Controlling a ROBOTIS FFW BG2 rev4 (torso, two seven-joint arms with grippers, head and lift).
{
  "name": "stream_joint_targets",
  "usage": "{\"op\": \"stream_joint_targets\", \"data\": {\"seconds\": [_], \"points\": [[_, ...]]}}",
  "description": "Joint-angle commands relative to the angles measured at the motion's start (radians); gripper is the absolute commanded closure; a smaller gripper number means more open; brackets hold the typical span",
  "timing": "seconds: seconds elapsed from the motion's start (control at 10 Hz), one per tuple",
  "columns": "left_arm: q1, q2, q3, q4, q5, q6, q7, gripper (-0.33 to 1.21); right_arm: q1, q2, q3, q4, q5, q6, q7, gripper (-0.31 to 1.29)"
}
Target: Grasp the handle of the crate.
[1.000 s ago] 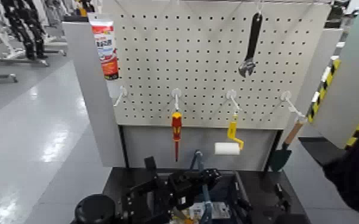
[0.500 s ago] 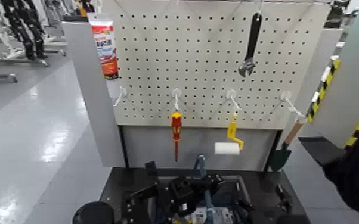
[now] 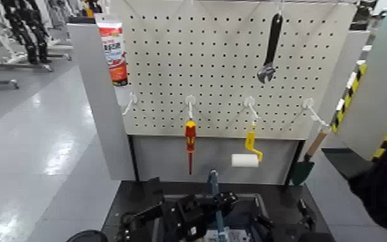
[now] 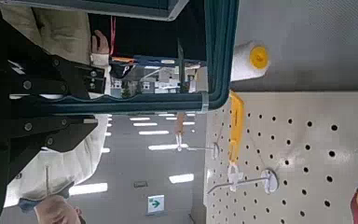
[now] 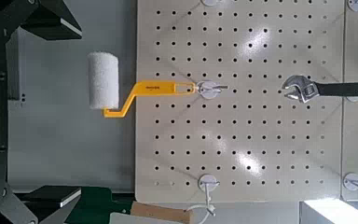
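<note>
The dark blue-grey crate [image 3: 259, 201] sits on the black tabletop at the bottom of the head view, below the pegboard. Its thin blue-grey handle [image 3: 213, 183] stands upright over the middle. My left gripper [image 3: 216, 203] reaches in from the left and is shut on the grip bar at the top of the handle. In the left wrist view the handle [image 4: 158, 105] runs as a teal strip between the black fingers [image 4: 47, 73] of the left gripper [image 4: 65, 103]. My right gripper [image 5: 47, 107] waits at the crate's right side, open and empty, facing the pegboard.
A white pegboard [image 3: 222, 83] holds a red-and-yellow screwdriver [image 3: 189, 138], a yellow-handled paint roller [image 3: 244, 160], a black wrench [image 3: 270, 51] and a trowel [image 3: 304, 168]. A grey post [image 3: 99, 103] stands at its left. A person's dark sleeve [image 3: 386, 186] is at the right.
My left arm has sunk lower in the head view and its elbow has dropped almost out of sight. The gripper and the handle have shifted slightly, and the crate's far rim sits a little lower.
</note>
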Motion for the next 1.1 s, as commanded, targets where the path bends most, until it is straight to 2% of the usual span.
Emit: {"op": "stream_joint_targets", "data": {"seconds": [0.1, 0.5, 0.9, 1.1], "points": [[0.041, 0.007, 0.022, -0.07, 0.022, 0.003, 0.024, 1.17, 0.0, 0.0, -0.001, -0.001, 0.0, 0.002, 0.004, 0.13], [0.085, 0.009, 0.038, -0.134, 0.053, 0.002, 0.059, 1.17, 0.003, 0.002, -0.009, -0.004, 0.0, 0.002, 0.018, 0.13], [0.091, 0.01, 0.046, -0.145, 0.051, 0.002, 0.062, 1.17, 0.003, 0.003, -0.012, -0.006, -0.003, 0.005, 0.036, 0.13], [0.09, 0.013, 0.045, -0.146, 0.051, 0.002, 0.062, 1.17, 0.002, 0.005, -0.015, -0.007, 0.017, 0.003, 0.046, 0.13]]}}
